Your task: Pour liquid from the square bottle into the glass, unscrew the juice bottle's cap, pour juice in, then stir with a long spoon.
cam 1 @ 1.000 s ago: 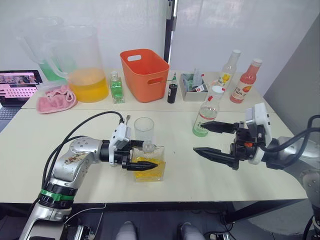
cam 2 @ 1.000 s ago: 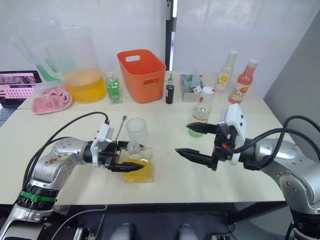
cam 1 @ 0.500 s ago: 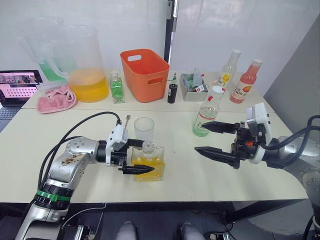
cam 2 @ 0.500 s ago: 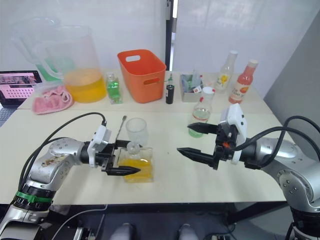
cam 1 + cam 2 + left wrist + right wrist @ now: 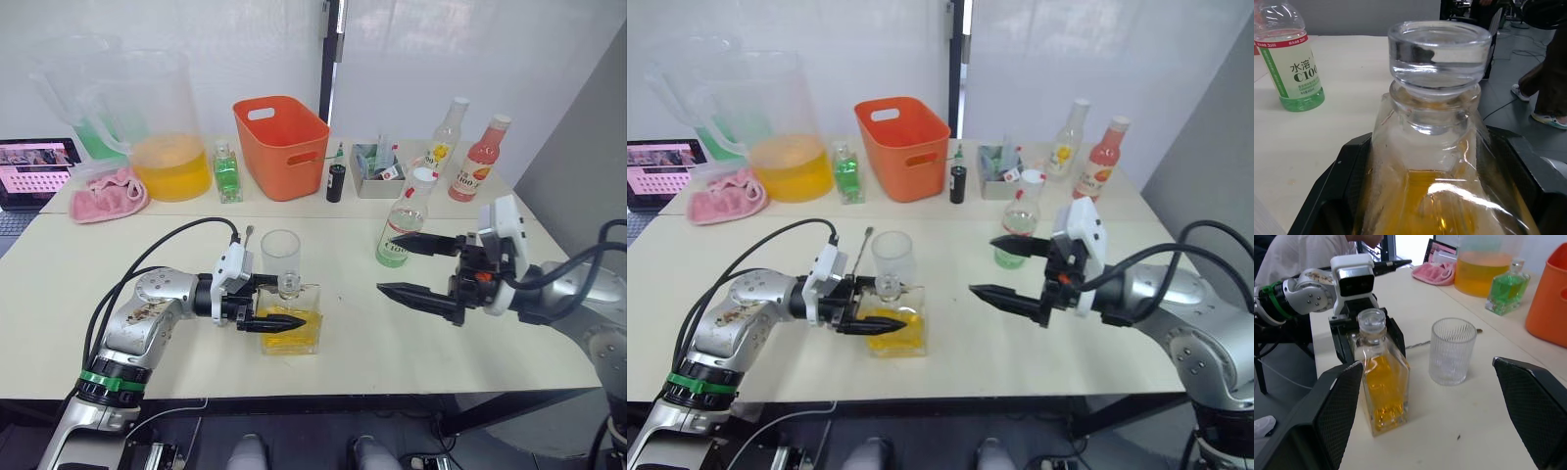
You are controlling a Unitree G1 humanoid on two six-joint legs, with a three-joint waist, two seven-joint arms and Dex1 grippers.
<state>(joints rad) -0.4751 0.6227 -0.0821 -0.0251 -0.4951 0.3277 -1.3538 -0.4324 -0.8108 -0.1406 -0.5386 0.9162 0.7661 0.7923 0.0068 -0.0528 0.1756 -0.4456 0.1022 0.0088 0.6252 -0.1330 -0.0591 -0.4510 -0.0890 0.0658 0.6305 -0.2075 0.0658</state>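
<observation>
Just in front of the glass (image 5: 280,257), the square bottle (image 5: 289,318) stands upright on the surface, stopper in. Your left gripper (image 5: 274,304) jaws straddle it, grip unconfirmed. Right gripper (image 5: 411,264) jaws wide, empty. Lifting now risks slippage, knocking the glass.

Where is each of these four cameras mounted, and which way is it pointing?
Left and right eye views: on the head, looking down over both arms at the table.
Left wrist view: on the left arm, along its fingers around the square bottle.
Right wrist view: on the right arm, between its open fingers toward the glass.
Shared: the square bottle appears in all; both wrist views face each other.
</observation>
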